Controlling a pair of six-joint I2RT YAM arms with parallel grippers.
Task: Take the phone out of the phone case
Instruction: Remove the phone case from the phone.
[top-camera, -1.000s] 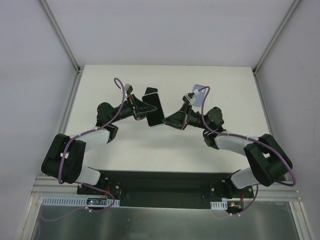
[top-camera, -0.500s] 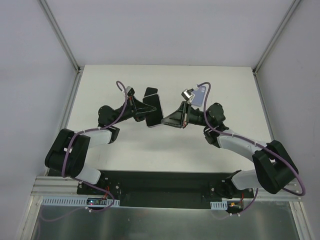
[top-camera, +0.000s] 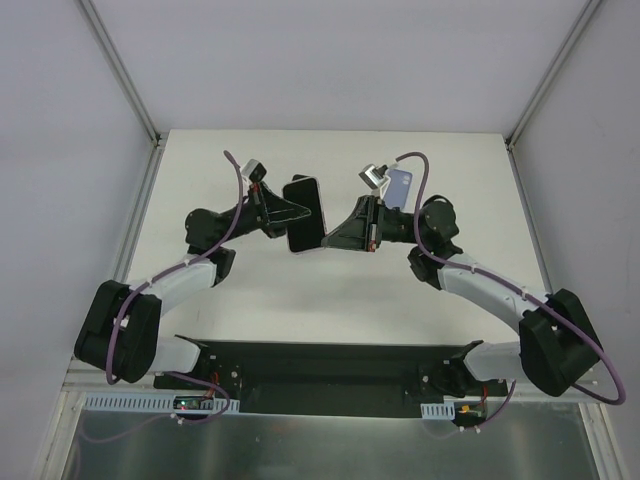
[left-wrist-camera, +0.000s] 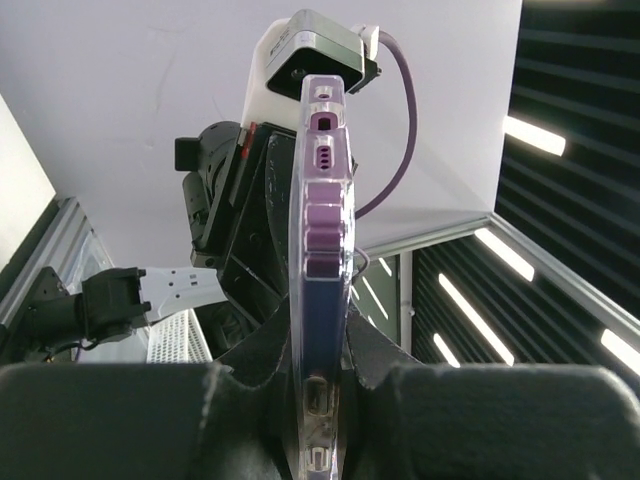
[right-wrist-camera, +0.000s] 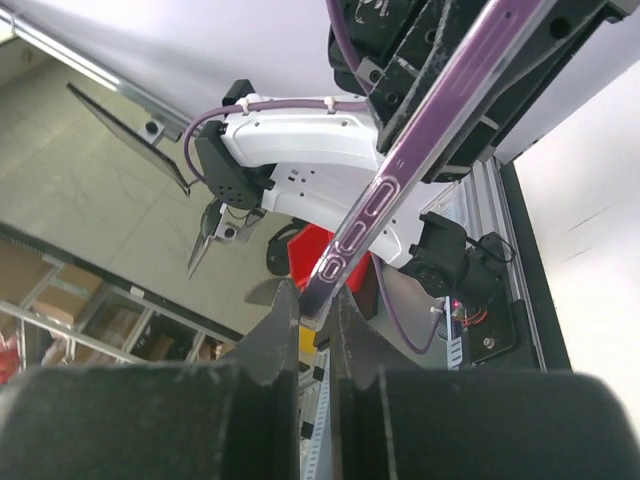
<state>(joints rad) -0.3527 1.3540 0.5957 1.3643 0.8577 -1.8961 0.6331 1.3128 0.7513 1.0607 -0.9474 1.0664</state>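
Note:
A purple phone in a clear case (top-camera: 306, 214) hangs in the air over the middle of the white table (top-camera: 280, 290), held between both grippers. My left gripper (top-camera: 286, 213) is shut on its left side. In the left wrist view the cased phone (left-wrist-camera: 322, 220) stands edge-on between my left gripper's (left-wrist-camera: 320, 352) fingers. My right gripper (top-camera: 336, 237) grips its lower right corner. In the right wrist view my right gripper (right-wrist-camera: 315, 312) is shut on the end of the phone's edge (right-wrist-camera: 400, 165). The case is still on the phone.
A pale lavender flat rectangle (top-camera: 401, 184) lies on the table at the back right, partly behind the right arm's cable. Grey walls and metal posts enclose the table. A black base plate (top-camera: 320, 365) runs along the near edge.
Both grippers have moved up a little with the phone, and the phone has turned so its dark face shows more to the top camera. Both grips stay shut.

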